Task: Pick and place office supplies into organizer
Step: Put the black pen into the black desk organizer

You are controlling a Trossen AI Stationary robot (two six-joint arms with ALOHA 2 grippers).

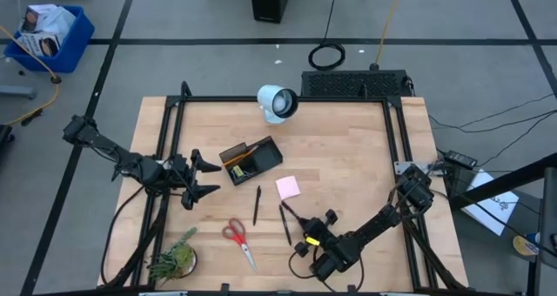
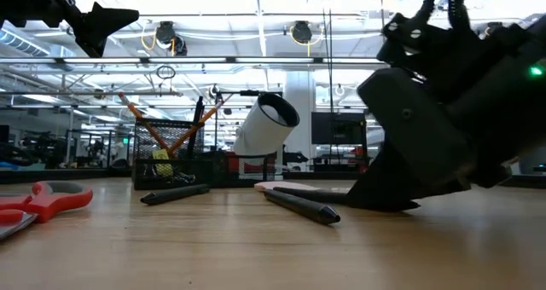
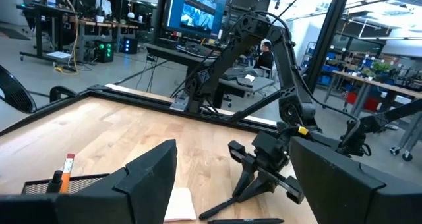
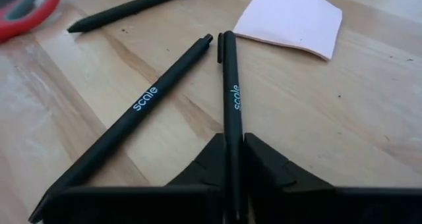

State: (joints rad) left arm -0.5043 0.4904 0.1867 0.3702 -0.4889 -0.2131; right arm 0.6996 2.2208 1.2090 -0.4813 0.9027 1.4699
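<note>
Two slim black pens lie tip to tip near the table's front, the held one [image 4: 229, 92] and a loose one [image 4: 142, 109]. My right gripper [image 4: 229, 145] comes down slanting and is shut on the held pen. A third pen [image 1: 257, 205], a pink sticky-note pad [image 1: 288, 187] and red-handled scissors [image 1: 237, 240] lie flat on the wood. The black organizer [image 1: 251, 159], with orange pencils standing in it, sits at mid-table. My left gripper [image 1: 211, 178] hangs open above the table, left of the organizer, with nothing in it. My right gripper pinches one black pen's barrel [image 4: 229, 128] between its two fingers, on the half nearest the gripper. The fingers slant down from the table's front right, and the pen runs out ahead between them. The pen lies flat on the table [image 2: 303, 193].
A white lamp-like cylinder [image 1: 277, 103] lies at the far edge of the wood, and a green plant [image 1: 174, 261] stands at the front left. A large black grille-like box [image 1: 355, 84] sits behind the table. Black frame rails [image 1: 396, 139] border the wood.
</note>
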